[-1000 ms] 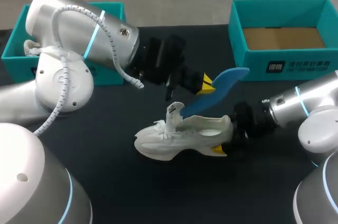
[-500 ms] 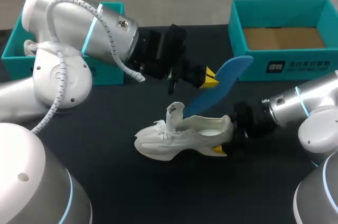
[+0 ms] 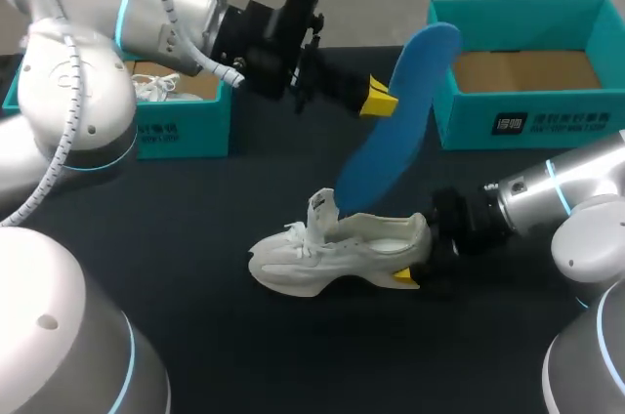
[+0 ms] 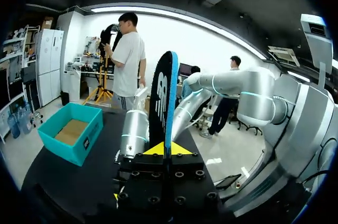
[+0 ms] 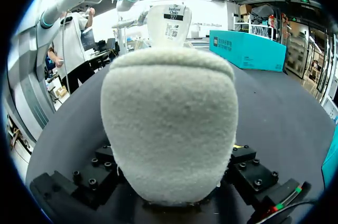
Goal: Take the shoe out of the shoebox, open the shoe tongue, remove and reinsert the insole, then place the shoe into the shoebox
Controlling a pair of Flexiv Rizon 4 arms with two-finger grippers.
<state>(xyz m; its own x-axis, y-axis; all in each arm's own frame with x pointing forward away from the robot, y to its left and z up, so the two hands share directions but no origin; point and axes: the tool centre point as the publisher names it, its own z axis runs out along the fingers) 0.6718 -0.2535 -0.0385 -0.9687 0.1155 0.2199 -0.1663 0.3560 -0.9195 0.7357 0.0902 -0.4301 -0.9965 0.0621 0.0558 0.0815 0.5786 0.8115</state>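
A white shoe lies on its sole on the black table, its tongue raised. My right gripper is shut on its heel from the right; in the right wrist view the padded heel hides the fingers. My left gripper is shut on a blue insole, held above the shoe. The insole stands steeply, its lower end well above the shoe. In the left wrist view the insole rises edge-on from between the yellow tips of my left gripper.
A teal shoebox with a bare brown bottom stands at the back right. Another teal box at the back left holds a second white shoe. My left arm stretches across the table's back half.
My left gripper has risen and drawn back, swinging the insole from a low slant to nearly upright. Its lower end stays above the shoe. The right arm and shoe have not moved.
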